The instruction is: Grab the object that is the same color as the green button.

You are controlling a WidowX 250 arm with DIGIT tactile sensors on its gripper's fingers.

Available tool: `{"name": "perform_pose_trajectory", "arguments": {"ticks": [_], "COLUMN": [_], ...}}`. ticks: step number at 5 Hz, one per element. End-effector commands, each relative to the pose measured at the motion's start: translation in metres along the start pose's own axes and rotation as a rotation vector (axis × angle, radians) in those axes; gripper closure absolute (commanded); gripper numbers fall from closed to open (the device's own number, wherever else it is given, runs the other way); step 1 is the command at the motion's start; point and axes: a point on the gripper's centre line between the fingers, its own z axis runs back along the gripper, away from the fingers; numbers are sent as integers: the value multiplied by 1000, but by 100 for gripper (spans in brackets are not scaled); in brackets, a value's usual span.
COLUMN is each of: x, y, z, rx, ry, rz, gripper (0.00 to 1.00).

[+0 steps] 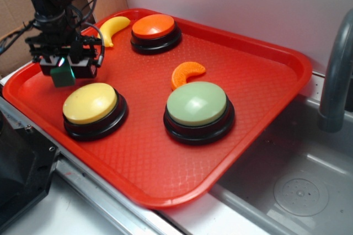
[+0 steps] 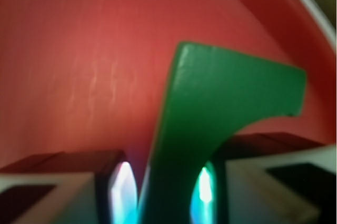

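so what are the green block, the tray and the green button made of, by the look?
Green block: painted wood or dense foam, can't tell which; matte, flat faces, crisp edges, curved cutout. It sits between the fingers of the gripper.
Tray: moulded plastic, semi-gloss; fine woven texture on the floor, rounded raised rim.
Green button: smooth pale plastic dome with soft highlights, on a glossy black plastic base.

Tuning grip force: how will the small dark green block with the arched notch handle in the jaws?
The small dark green notched block looks stiff: its edges stay straight with the gripper shut on one leg. Probably light for its size. Held by that narrow leg alone, it may pivot or slip if squeezed weakly.
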Motion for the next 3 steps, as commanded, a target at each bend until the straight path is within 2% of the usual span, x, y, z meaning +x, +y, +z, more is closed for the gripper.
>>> {"name": "perform_pose_trajectory", "arguments": {"ticks": [1,2,3], "x": [16,20,21], "y": [-49,-58,-55], "z": [99,120,129], "rx": [-105,-135,-238], "ry": [-35,-48,0], "rz": [-466,-581,-665], "gripper": [100,100,100]}}
